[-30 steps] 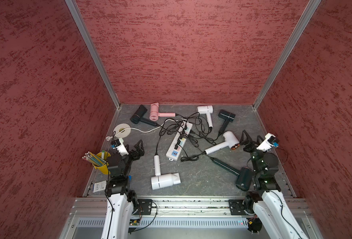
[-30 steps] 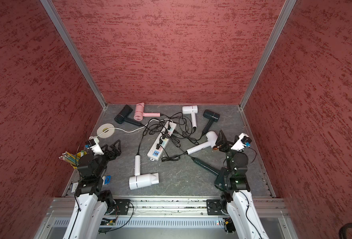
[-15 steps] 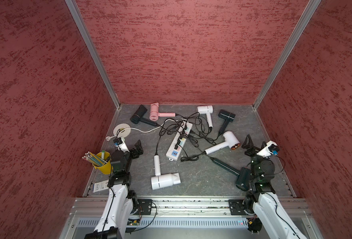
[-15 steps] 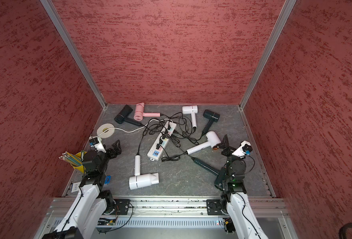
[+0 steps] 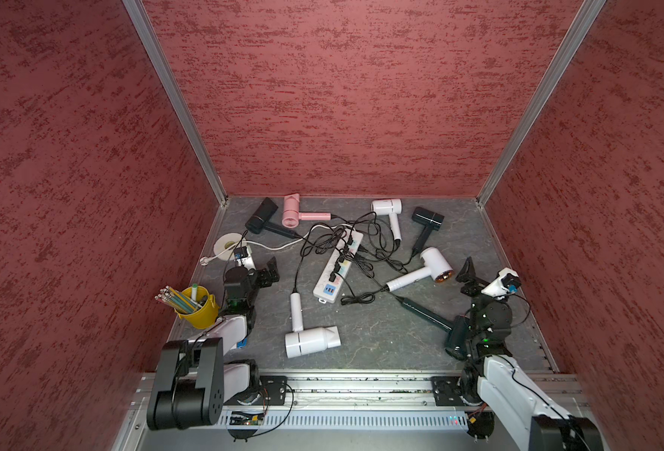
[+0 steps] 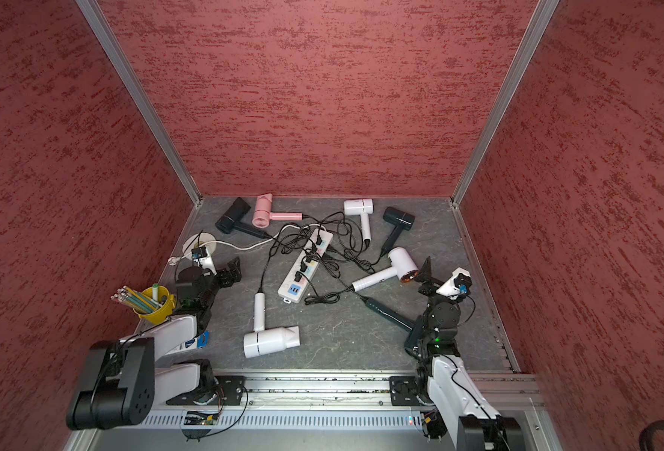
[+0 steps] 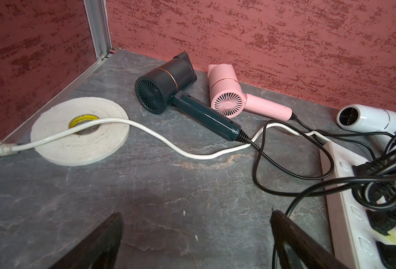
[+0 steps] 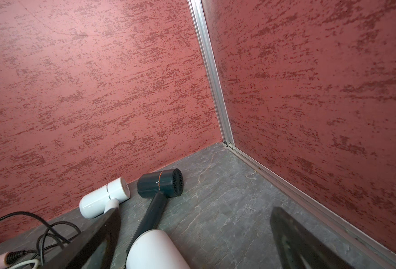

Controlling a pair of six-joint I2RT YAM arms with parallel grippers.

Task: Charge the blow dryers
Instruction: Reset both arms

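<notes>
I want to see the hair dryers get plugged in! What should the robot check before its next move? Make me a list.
1. Left fingers open and holding nothing: ok.
2. Right fingers open and holding nothing: ok.
3. Black cords over the power strip untangled: not ok, they cross in a heap.
4. A free socket on the power strip: cannot tell, plugs and cords cover much of it.
5. Dark green dryer clear of the right arm: not ok, its head is partly hidden behind the arm.
</notes>
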